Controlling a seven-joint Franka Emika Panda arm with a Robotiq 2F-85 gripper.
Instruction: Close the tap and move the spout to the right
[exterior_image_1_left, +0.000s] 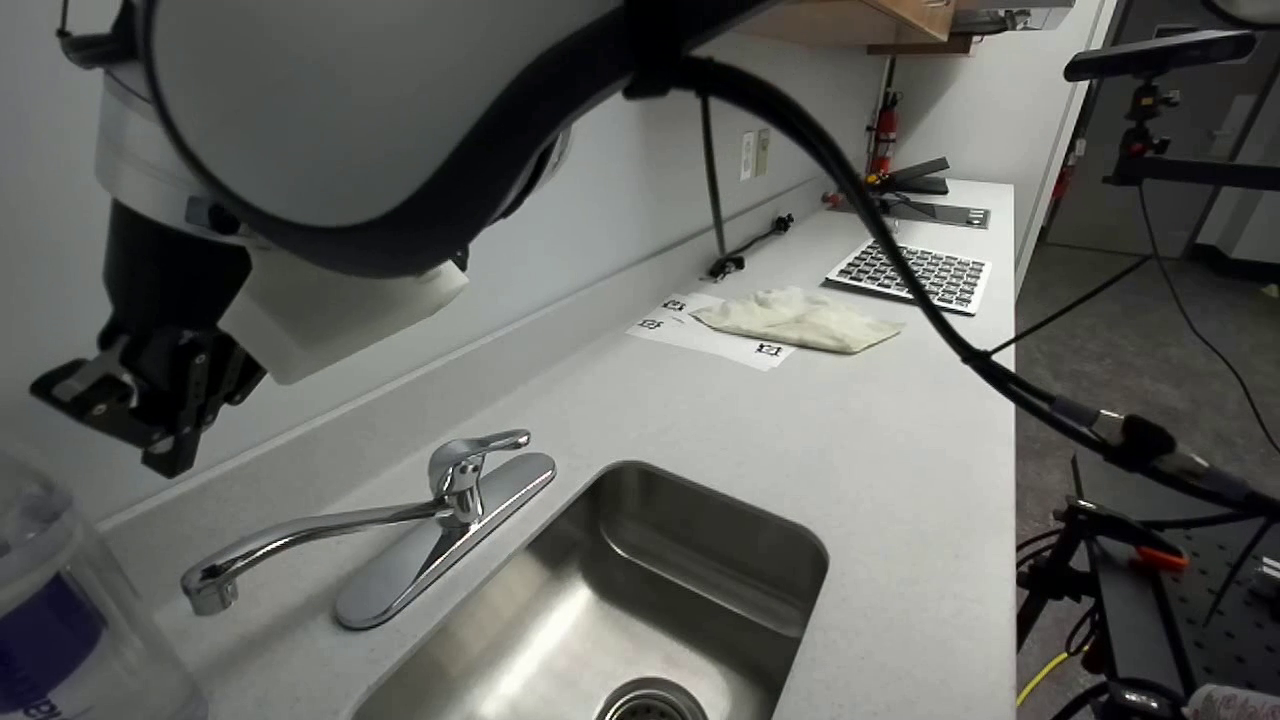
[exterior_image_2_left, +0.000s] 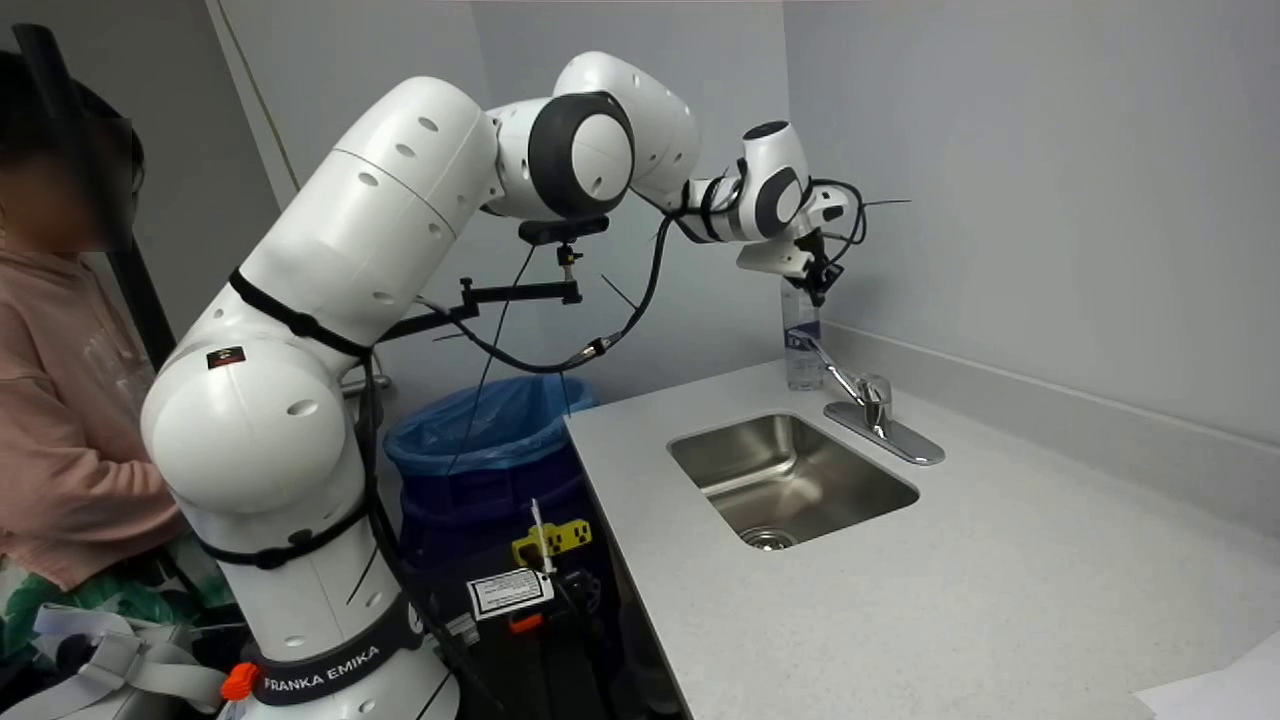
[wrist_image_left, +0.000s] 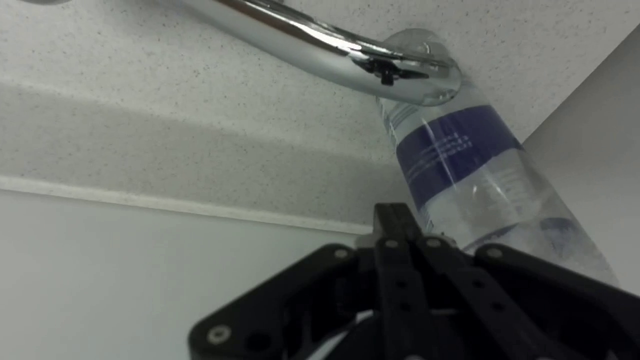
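The tap (exterior_image_1_left: 458, 482) is silver metal on a flat oval plate behind the sink; it also shows in an exterior view (exterior_image_2_left: 876, 395). Its short lever (exterior_image_1_left: 500, 441) lies nearly level and points away from the spout. The long spout (exterior_image_1_left: 320, 522) reaches toward the bottle's side of the counter, its outlet over the counter and not over the basin. The spout also shows in an exterior view (exterior_image_2_left: 836, 369) and in the wrist view (wrist_image_left: 325, 47). My gripper (exterior_image_1_left: 175, 462) is shut and empty, above the spout's outlet end, apart from it; it also shows in the wrist view (wrist_image_left: 395, 207).
A clear bottle with a purple label (wrist_image_left: 452, 150) stands beside the spout's end, close to the gripper. The steel sink (exterior_image_1_left: 815, 545) lies in front of the tap. The wall (exterior_image_2_left: 1050, 200) is behind. A cloth (exterior_image_1_left: 800, 320) and keyboard-like panel (exterior_image_1_left: 915, 270) lie farther along.
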